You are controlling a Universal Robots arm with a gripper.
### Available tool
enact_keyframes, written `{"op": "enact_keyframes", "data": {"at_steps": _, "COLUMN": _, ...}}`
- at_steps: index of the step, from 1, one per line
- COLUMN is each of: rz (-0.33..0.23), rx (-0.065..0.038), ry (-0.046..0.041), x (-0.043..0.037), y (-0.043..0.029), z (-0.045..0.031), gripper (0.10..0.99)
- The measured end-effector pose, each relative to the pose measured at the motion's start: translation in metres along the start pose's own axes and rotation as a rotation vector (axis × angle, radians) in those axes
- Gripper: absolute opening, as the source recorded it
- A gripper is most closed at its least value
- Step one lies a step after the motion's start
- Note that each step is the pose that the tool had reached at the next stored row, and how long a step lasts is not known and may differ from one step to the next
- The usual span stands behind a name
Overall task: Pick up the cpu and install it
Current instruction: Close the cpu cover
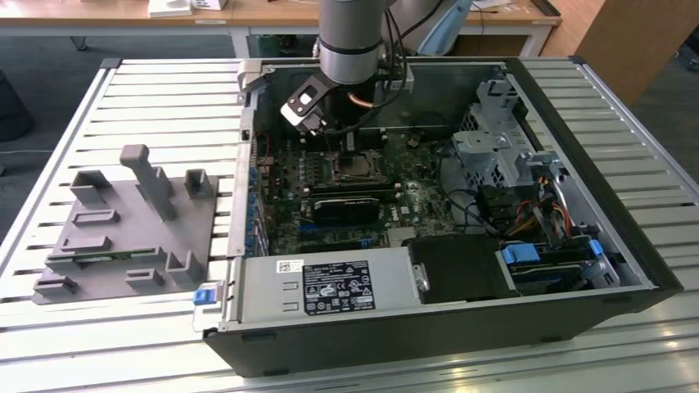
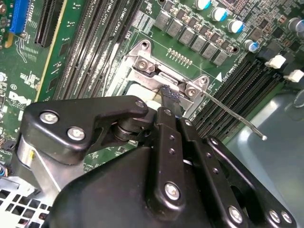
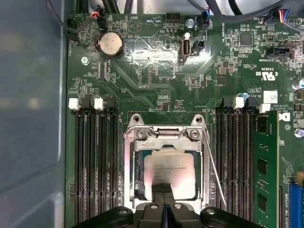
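The cpu [image 3: 171, 166], a small silvery-grey square chip, lies flat inside the metal-framed motherboard socket [image 3: 164, 134] in the first wrist view. My gripper [image 3: 164, 186] hangs right over the chip's near edge with its two dark fingers pressed together and nothing visible between them. Whether the tips touch the chip I cannot tell. In the second wrist view the gripper's [image 2: 171, 92] tip points down at the socket [image 2: 151, 64]. In the exterior view the gripper [image 1: 319, 121] is inside the open computer case, just above the socket [image 1: 352, 169].
The socket's thin wire lever [image 3: 214, 173] stands raised beside the frame. A green memory stick [image 3: 264, 166] sits in the slots next to the socket. Drive cages [image 1: 497, 143] and cables crowd the case at the exterior view's right. A grey tray [image 1: 120, 233] lies outside the case at the exterior view's left.
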State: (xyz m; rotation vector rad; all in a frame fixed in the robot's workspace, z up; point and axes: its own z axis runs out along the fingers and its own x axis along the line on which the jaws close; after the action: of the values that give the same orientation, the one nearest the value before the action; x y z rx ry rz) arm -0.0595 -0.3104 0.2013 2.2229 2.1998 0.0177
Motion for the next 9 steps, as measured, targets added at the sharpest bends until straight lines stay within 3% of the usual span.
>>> {"op": "enact_keyframes", "data": {"at_steps": 9, "rz": 0.000, "rx": 0.002, "ry": -0.0003, "x": 0.0002, "y": 0.0052, "z": 0.0021, "gripper": 0.106}}
